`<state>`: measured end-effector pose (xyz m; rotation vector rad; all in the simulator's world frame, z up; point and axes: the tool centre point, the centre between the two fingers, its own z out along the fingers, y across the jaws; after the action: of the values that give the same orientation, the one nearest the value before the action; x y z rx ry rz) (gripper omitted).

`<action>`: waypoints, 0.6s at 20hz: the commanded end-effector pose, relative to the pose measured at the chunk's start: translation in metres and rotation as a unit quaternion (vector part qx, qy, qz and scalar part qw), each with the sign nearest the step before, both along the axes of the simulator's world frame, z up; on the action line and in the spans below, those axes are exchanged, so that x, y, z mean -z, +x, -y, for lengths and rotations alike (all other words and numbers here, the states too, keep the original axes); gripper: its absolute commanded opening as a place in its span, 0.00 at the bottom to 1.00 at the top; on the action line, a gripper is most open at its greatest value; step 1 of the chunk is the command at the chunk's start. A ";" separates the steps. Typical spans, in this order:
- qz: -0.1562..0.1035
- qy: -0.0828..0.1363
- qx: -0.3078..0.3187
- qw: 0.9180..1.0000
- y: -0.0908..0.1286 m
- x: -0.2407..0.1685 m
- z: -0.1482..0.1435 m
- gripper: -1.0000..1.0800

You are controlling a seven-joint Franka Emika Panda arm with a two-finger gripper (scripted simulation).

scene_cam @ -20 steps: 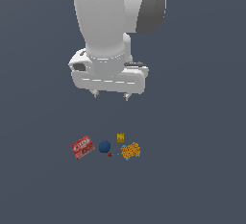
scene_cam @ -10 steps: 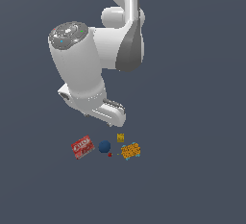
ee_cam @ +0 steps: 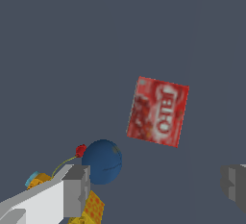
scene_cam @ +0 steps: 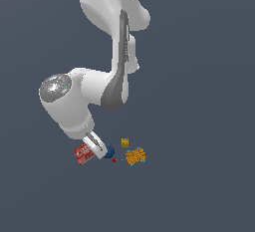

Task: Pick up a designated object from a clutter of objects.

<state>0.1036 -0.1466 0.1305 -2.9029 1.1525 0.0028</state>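
The designated object, a flat red box [scene_cam: 83, 154] with white lettering, lies at the exterior view's left end of the clutter of objects. In the wrist view the red box [ee_cam: 158, 111] lies face up beyond the fingertips. My gripper [scene_cam: 95, 149] hangs low over the spot between the box and the dark blue ball [scene_cam: 109, 152]. In the wrist view the gripper [ee_cam: 156, 184] is open with nothing between its fingers [ee_cam: 72, 189]. The blue ball [ee_cam: 102, 161] sits just beside one finger.
A small yellow cube [scene_cam: 125, 142], an orange-and-teal patterned box [scene_cam: 135, 156] and a tiny red item [scene_cam: 114, 160] lie to the exterior view's right of the ball. The tiny red item [ee_cam: 80, 150] touches the ball's edge in the wrist view. Orange patterned pieces [ee_cam: 92, 209] peek from behind the finger.
The arm has swung down and toward the exterior view's left, bringing the gripper from well above the clutter to just over the red box and ball. The objects have not moved.
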 end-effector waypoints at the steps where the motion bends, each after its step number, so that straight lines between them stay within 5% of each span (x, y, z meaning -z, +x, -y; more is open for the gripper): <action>1: -0.001 -0.002 0.032 0.999 0.003 0.019 0.012 0.96; 12: -0.003 -0.008 0.102 0.995 0.004 0.064 0.040 0.96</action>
<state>0.1071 -0.1850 0.0692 -2.7930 1.4363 0.0024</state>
